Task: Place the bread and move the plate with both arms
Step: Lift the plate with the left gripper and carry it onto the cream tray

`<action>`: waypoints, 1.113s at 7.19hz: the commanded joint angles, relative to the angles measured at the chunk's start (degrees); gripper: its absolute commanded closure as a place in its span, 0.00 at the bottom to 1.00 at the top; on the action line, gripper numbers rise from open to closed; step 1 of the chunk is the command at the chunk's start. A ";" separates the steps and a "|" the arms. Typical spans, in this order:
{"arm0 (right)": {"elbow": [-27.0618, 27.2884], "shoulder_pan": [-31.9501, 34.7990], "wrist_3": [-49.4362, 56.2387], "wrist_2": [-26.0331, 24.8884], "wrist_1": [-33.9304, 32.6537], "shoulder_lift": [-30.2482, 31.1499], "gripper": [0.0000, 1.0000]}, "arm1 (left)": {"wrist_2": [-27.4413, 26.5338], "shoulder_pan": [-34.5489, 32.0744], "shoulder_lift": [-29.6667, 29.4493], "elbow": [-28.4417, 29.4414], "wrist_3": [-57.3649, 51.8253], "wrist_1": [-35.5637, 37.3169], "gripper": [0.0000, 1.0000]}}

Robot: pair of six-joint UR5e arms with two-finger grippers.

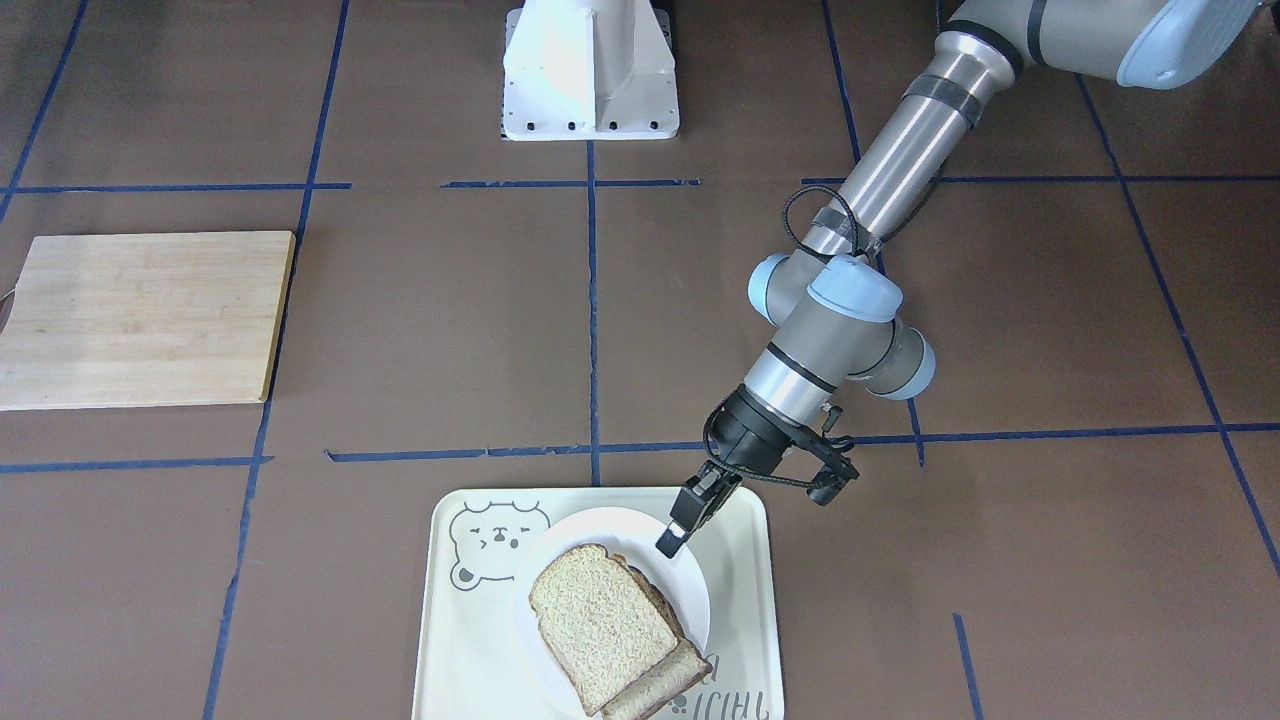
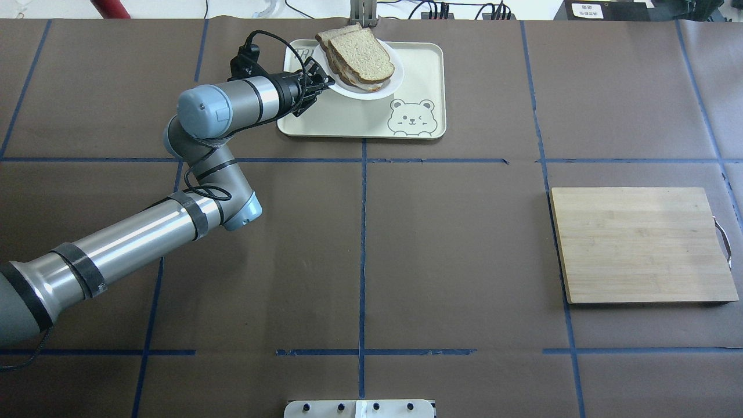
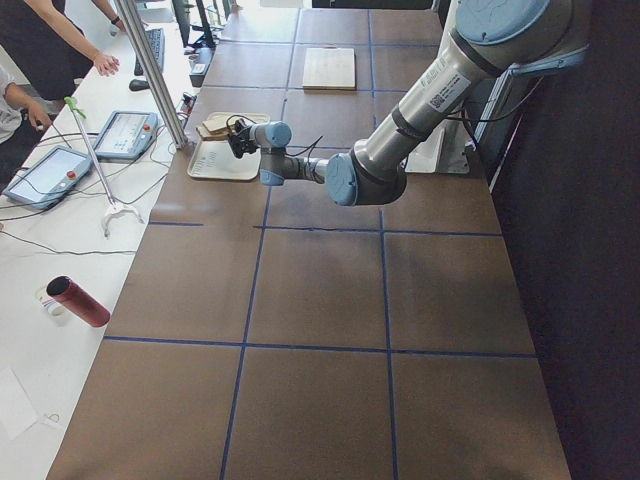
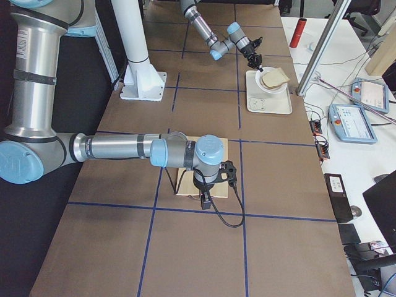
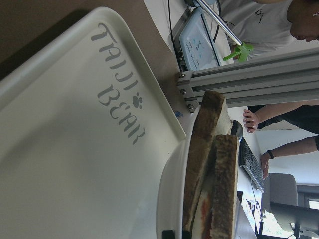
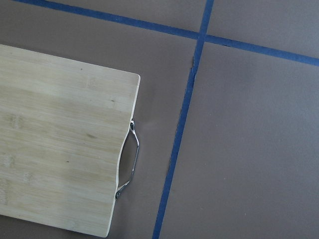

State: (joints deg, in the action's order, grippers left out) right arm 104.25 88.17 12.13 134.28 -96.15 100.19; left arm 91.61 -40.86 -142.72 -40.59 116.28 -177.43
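The bread point(image 1: 600, 630) lies on top of a sandwich on the white plate point(image 1: 693, 592), which is held above the cream bear tray point(image 1: 745, 560). It also shows in the overhead view point(image 2: 363, 55). My left gripper point(image 1: 668, 540) is low at the plate's rim point(image 2: 360, 94), fingers close together and pinching the rim. In the left wrist view the plate's rim point(image 5: 172, 199) and the stacked slices point(image 5: 227, 184) fill the lower middle. My right gripper point(image 4: 206, 197) shows only in the exterior right view, above the wooden cutting board; I cannot tell whether it is open or shut.
The wooden cutting board point(image 2: 638, 244) lies on the robot's right side, its metal handle point(image 6: 130, 159) in the right wrist view. The white pedestal point(image 1: 590, 70) stands at the robot's base. Operators and tablets are beyond the table's far edge point(image 3: 60, 170).
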 commanded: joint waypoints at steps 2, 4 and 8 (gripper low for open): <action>0.08 -0.01 0.00 0.11 0.00 0.18 0.00 | 0.14 1.75 -0.72 1.56 0.00 0.07 0.82; 0.16 -0.01 0.00 0.11 0.00 0.18 0.00 | 0.75 1.66 -0.45 1.30 -0.53 0.24 0.00; 0.25 -0.01 0.00 0.11 0.00 0.27 0.00 | 16.77 -5.87 6.29 -7.10 -7.37 6.18 0.00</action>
State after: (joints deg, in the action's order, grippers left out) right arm 104.47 88.18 12.13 134.39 -96.15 100.41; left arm 101.39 -43.27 -139.28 -43.39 110.71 -174.93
